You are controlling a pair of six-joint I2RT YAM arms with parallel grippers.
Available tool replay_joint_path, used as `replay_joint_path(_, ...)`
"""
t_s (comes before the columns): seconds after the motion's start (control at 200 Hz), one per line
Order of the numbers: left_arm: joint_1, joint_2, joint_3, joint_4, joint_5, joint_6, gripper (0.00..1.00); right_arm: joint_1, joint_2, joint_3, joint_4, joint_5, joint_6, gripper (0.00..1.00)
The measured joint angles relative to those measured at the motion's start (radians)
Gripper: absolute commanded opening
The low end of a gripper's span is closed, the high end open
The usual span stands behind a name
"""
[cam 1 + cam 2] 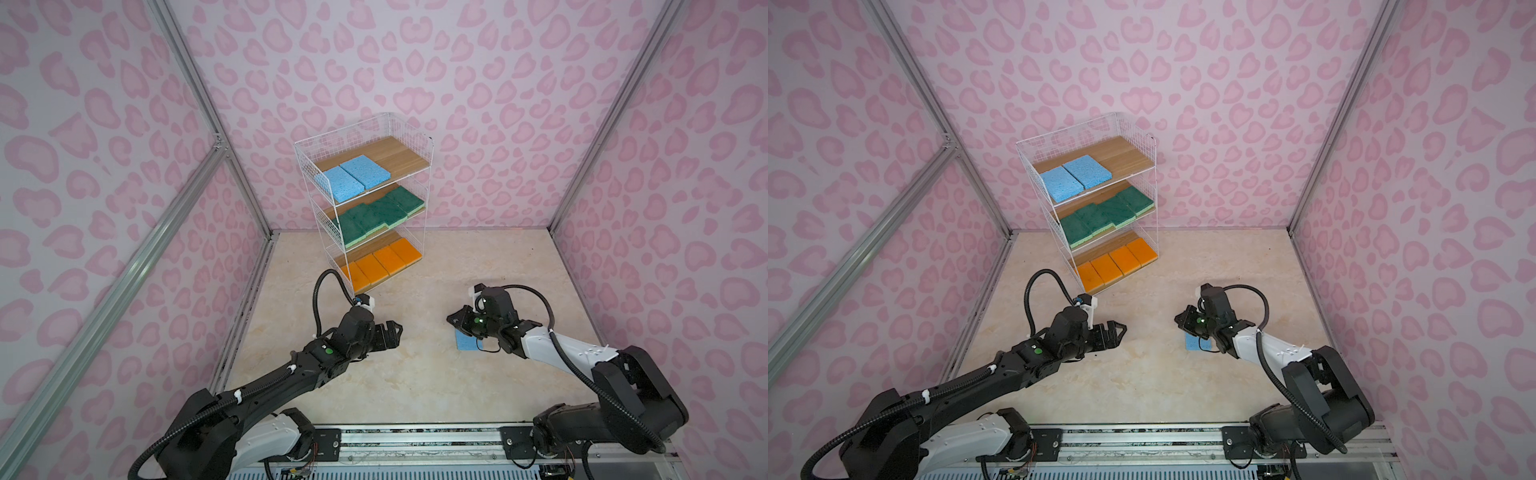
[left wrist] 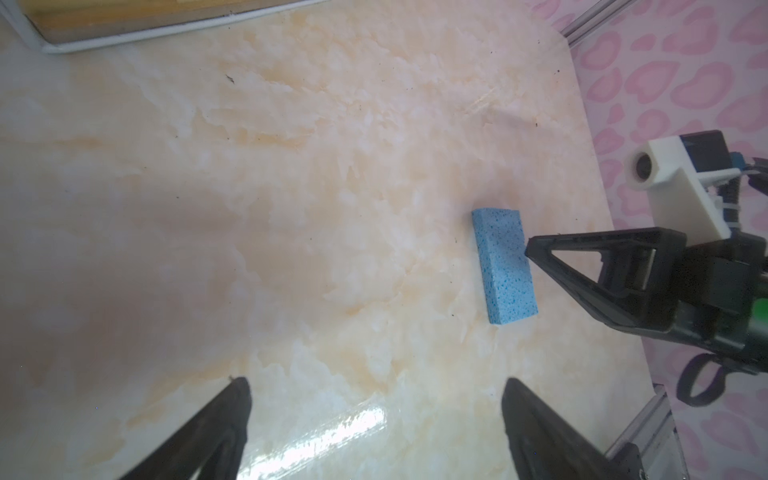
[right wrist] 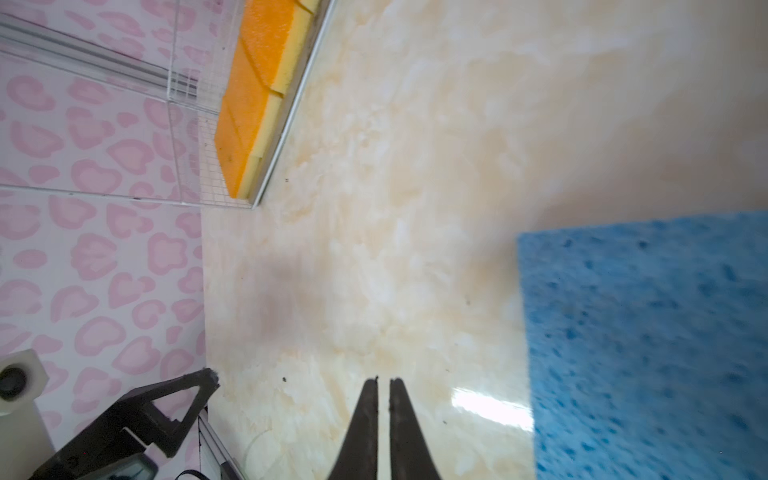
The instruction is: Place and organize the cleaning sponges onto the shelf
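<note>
Right claw (image 3: 383,380) almost closed, empty, beside blue sponge (image 2: 503,266) on counter (image 2: 291,199); left claw (image 2: 376,380) spread wide, empty; sponge looks light, squashy, pinch its long edges.

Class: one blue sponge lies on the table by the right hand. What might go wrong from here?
The right hand looks shut beside the blue sponge, not around it, so it may lift away empty or shove it. The shelf has raised wire sides on its top tier; a carried sponge might catch there.
</note>
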Motion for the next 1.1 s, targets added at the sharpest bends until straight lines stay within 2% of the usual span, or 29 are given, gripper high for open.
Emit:
replay_joint_path(0.3, 0.048, -0.052, -0.003, 0.075, 0.053, -0.013, 0.96, 0.158, 0.114, 0.183, 0.068, -0.027, 0.042, 0.12)
replay_joint_path(0.34, 0.055, -0.045, 0.002, 0.083, 0.065, -0.013, 0.96, 0.164, 0.124, 0.2, 0.069, -0.037, 0.045, 0.18)
replay_joint_path(0.44, 0.065, -0.027, 0.005, 0.09, 0.08, -0.016, 0.96, 0.159, 0.134, 0.233, 0.028, -0.026, 0.031, 0.43)
replay_joint_path(0.49, 0.065, -0.018, 0.005, 0.091, 0.094, -0.017, 0.96, 0.15, 0.124, 0.245, -0.014, -0.015, 0.008, 0.5)
replay_joint_path(0.62, 0.064, 0.02, 0.005, 0.098, 0.101, -0.015, 0.95, 0.081, 0.046, 0.223, -0.137, 0.036, -0.057, 0.52)
replay_joint_path(0.77, 0.023, 0.066, 0.025, 0.096, 0.094, 0.015, 0.93, -0.02, -0.083, 0.067, -0.245, 0.053, -0.091, 0.52)
replay_joint_path(0.95, -0.049, 0.211, 0.149, 0.087, 0.091, 0.068, 0.9, -0.147, -0.275, -0.145, -0.33, 0.019, -0.092, 0.52)
replay_joint_path(1.1, -0.07, 0.358, 0.262, 0.082, 0.098, 0.094, 0.89, -0.264, -0.403, -0.222, -0.397, 0.0, -0.106, 0.52)
